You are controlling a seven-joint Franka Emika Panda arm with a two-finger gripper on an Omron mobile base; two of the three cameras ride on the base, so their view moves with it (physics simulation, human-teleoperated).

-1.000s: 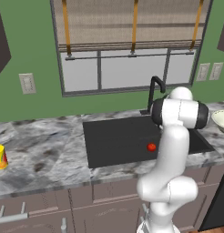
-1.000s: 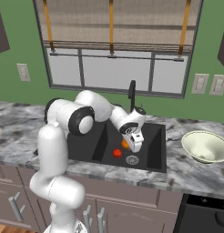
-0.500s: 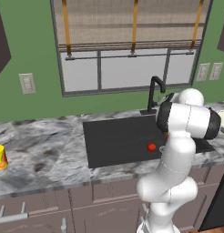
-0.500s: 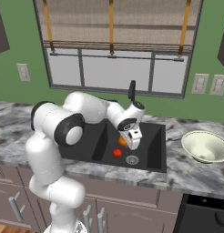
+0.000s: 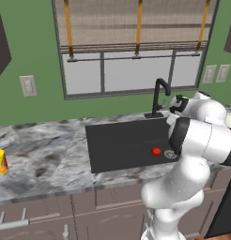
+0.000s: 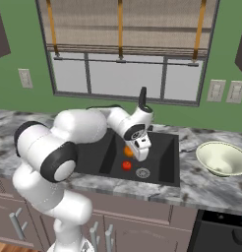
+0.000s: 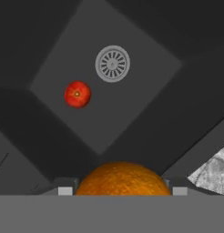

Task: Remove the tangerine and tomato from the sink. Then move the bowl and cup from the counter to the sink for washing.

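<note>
My gripper (image 6: 138, 150) hangs over the black sink (image 6: 165, 145), shut on the tangerine (image 6: 128, 151). In the hand view the orange tangerine (image 7: 123, 179) sits between the two fingertips of the gripper (image 7: 123, 191), lifted off the basin floor. The red tomato (image 7: 78, 94) lies on the sink floor (image 7: 145, 100) beside the round drain (image 7: 112, 63); it shows too in the base views as tomato (image 6: 126, 166) and tomato (image 5: 156, 151). The pale bowl (image 6: 222, 157) stands on the counter right of the sink. The yellow cup (image 5: 0, 161) stands far left on the counter (image 5: 47, 154).
A black curved faucet (image 5: 159, 93) rises behind the sink. The window and green wall close off the back. Brown cabinets run under the counter's front edge. A dark appliance (image 6: 221, 231) sits at the lower right.
The gripper with the tangerine has stayed over the sink, nearly in place. The arm's elbow and upper links have swung round and bulk larger in both base views. The tomato has not moved.
</note>
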